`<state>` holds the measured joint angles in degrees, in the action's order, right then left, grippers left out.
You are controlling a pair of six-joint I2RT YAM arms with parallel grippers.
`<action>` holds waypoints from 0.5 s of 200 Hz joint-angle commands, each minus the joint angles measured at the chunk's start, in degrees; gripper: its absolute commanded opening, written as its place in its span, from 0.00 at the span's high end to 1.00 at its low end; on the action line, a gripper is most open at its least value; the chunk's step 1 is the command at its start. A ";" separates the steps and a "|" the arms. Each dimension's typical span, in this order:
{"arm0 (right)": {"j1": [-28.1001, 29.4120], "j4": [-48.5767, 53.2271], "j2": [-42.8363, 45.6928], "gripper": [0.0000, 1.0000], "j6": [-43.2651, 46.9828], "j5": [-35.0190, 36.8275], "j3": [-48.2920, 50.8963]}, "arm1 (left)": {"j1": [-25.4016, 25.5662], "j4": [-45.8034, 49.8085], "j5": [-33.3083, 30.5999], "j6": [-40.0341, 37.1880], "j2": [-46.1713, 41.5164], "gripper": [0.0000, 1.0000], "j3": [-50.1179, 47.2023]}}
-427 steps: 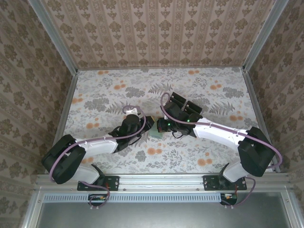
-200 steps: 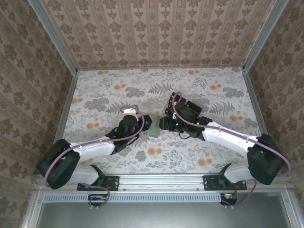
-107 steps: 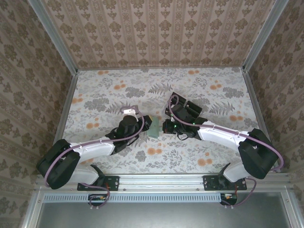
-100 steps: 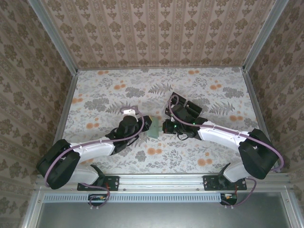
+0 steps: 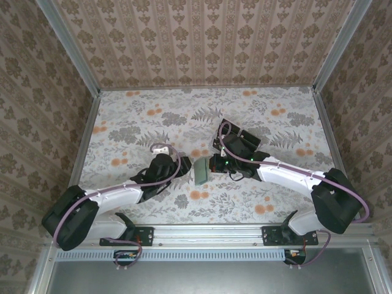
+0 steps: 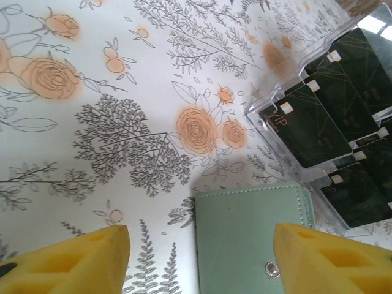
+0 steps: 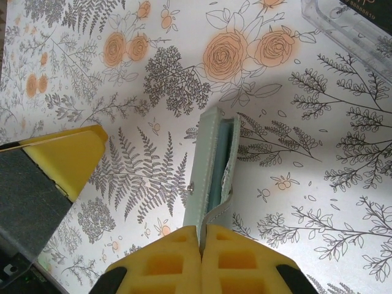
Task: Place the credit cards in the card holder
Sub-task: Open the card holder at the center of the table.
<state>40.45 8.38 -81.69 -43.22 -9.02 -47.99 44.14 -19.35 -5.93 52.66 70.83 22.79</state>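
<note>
The cards (image 6: 318, 116) that I can see all lie in the clear tray (image 6: 256, 113); none is in the holder (image 7: 213, 153) yet. The holder is held up off the table (image 6: 122, 92), between the two grippers and near the tray, only a little open. The right gripper (image 7: 201, 239) has its fingers pressed together and seems to pinch one cover. The left gripper (image 6: 201, 245) is spread wide and grasps nothing. Opening the holder and every insertion are left, I judge.

You see a matt, leather-like card holder (image 6: 248, 239) with a small metal snap (image 6: 267, 267), glossy black credit cards (image 6: 309, 125) in a clear plastic tray (image 7: 343, 27), and a smooth printed surface (image 6: 92, 153).
</note>
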 commanded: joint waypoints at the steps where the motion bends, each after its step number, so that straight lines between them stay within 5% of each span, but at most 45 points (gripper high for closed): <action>1: 0.30 1.44 0.74 1.00 1.12 -1.45 -1.36 | -0.38 5.55 -1.33 -3.98 -2.28 0.32 0.92; 100: 0.95 1.33 1.53 1.00 0.51 -1.66 -2.33 | 0.15 4.82 2.56 -7.87 1.24 0.24 5.84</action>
<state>40.95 9.21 -81.69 -43.27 -9.58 -49.04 44.12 -14.48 -5.13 47.31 70.41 25.69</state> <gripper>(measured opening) 0.043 0.757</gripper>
